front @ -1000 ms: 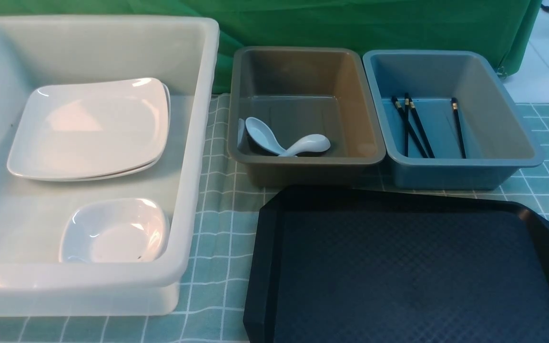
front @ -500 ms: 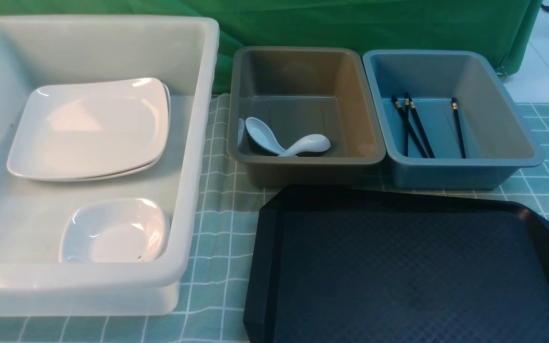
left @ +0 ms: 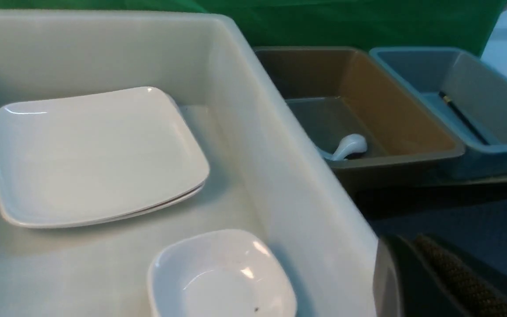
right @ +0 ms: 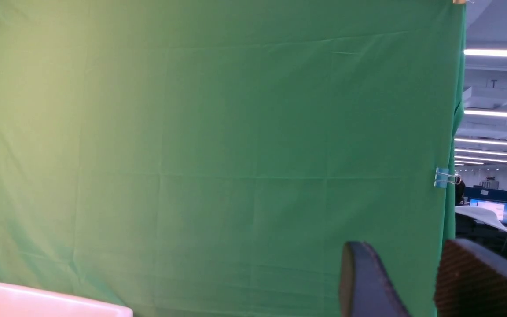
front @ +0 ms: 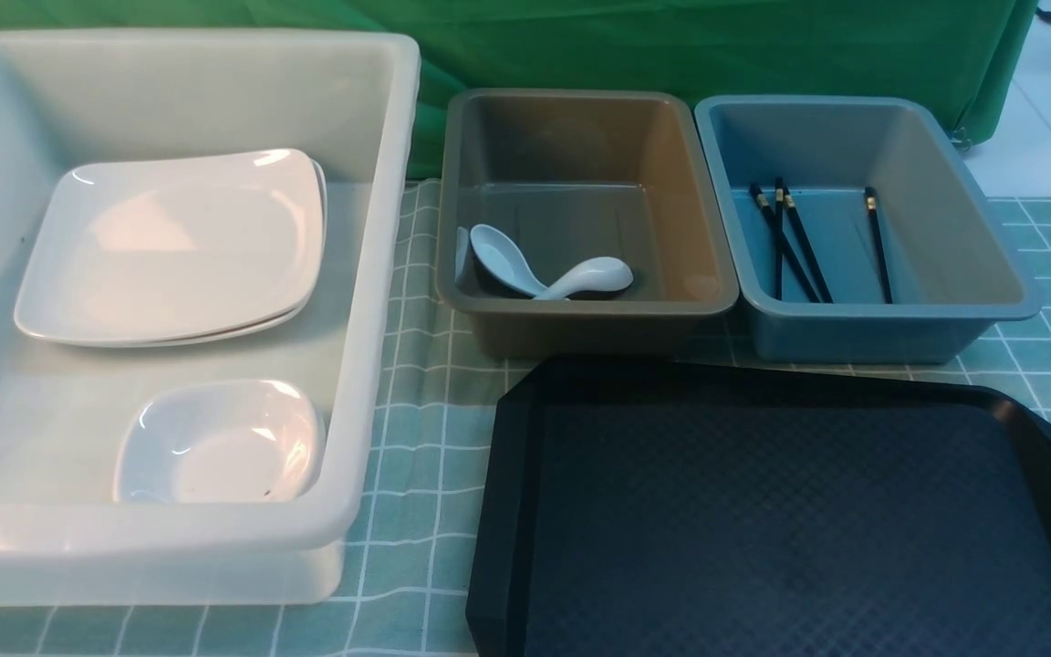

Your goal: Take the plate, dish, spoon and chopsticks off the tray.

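The left gripper shows two dark fingers pressed close together: one smooth, with a greyish rounded edge, the other faced with a coarse brown knurled pad. From the front it is only a plain black angular block at the picture's edge. The right gripper has a dark blue-grey rounded finger and a brown textured pad with a clear gap between

The left arm's fingers sit near the tub's wall; inside it, plates lie beyond a dish. Farther right: spoons' bin, chopsticks' bin, tray before both
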Controlling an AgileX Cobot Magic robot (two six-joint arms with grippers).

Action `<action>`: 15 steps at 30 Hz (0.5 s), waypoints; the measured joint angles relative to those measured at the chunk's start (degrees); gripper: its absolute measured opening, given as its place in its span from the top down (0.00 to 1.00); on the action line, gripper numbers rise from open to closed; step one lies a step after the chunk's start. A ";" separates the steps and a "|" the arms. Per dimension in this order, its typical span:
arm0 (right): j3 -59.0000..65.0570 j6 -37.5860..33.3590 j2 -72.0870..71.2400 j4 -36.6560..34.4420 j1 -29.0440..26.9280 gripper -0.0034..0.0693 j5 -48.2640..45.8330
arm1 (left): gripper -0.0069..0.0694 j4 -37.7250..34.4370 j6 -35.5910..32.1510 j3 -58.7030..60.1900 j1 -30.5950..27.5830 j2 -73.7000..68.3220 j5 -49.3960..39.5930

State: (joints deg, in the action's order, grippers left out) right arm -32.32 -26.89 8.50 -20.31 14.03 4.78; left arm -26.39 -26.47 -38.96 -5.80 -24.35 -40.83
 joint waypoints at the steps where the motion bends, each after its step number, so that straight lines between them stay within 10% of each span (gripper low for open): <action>1: 0.00 0.00 0.00 0.00 0.00 0.56 0.00 | 0.89 2.45 0.53 0.00 0.13 0.00 0.00; 7: 0.00 0.00 0.00 0.00 0.00 0.56 0.00 | 0.89 20.63 1.57 2.86 0.12 2.61 1.99; 15: 0.00 0.00 0.00 0.00 0.00 0.56 0.00 | 0.89 14.29 1.80 13.31 1.39 9.16 8.48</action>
State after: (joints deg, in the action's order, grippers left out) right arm -32.32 -26.89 8.50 -20.31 14.03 4.78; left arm -12.10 -24.67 -25.65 -4.41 -15.18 -32.35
